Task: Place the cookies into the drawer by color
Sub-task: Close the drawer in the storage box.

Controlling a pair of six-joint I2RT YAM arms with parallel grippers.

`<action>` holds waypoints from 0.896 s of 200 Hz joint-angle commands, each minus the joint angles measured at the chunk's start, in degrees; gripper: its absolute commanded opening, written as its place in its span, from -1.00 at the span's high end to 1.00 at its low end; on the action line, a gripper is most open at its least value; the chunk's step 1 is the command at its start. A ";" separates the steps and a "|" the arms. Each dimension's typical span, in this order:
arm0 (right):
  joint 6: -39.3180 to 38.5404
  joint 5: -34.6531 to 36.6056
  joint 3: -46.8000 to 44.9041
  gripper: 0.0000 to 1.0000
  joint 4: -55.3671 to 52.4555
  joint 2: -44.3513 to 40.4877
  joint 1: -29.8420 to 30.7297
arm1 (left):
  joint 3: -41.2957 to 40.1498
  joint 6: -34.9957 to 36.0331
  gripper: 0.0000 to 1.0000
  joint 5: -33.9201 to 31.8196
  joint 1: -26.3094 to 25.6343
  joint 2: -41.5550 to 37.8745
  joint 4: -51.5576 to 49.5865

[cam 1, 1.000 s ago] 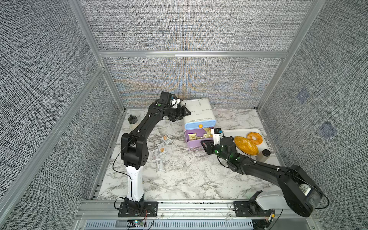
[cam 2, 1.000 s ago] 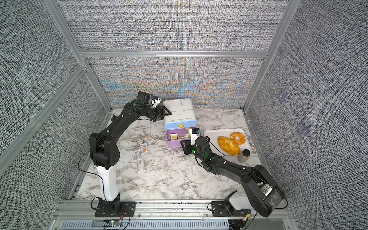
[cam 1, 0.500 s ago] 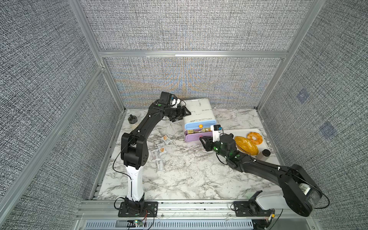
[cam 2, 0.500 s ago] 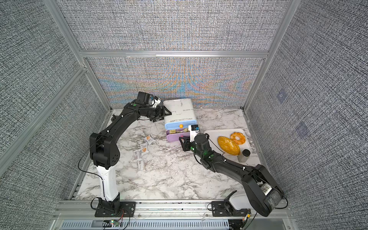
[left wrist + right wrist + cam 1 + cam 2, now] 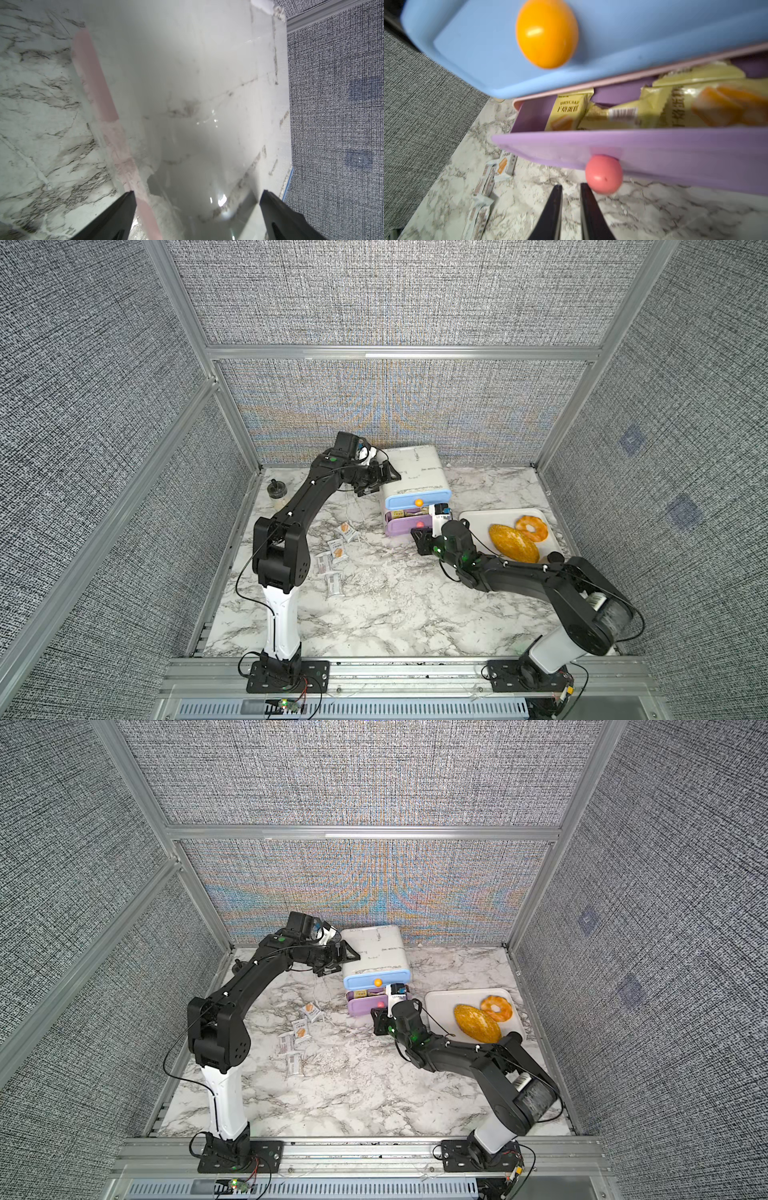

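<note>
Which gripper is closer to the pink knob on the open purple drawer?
Right. The right gripper sits just in front of the knob; the left gripper is beside the cabinet, farther back.

1. My left arm (image 5: 305, 506) rises from its base at the front, folds at the elbow and stretches far toward the back.
2. My left gripper (image 5: 379, 484) is at the end of this reach, turned sideways toward my right side and tipped well downward.
3. In the left wrist view its fingers (image 5: 112, 220) stand wide apart.
4. My right arm (image 5: 519, 572) lies low: it runs from its base at the front right toward the middle, the forearm almost level.
5. My right gripper (image 5: 420, 541) points toward the left and somewhat back, a little downward.
6. In the right wrist view its two fingers (image 5: 551, 214) are nearly together, with only a thin gap, and nothing is between them.
</note>
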 commanded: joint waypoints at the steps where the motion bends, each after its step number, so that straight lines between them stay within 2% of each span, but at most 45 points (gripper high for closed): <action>1: -1.23 4.22 4.23 0.58 3.87 3.82 -1.04 | -0.06 0.79 -0.98 0.79 0.04 0.04 0.53; 44: 0.66 1.17 6.27 0.59 7.74 6.44 -1.25 | -0.15 0.79 -0.98 1.00 0.16 -0.37 0.54; 104: 7.80 2.41 -2.40 0.60 14.53 4.50 -0.63 | -0.41 0.51 -0.98 1.79 0.65 -1.70 1.32; 179: 8.49 2.47 5.01 0.60 16.04 11.74 -3.61 | -1.72 -0.18 -0.98 2.91 0.87 -2.59 3.24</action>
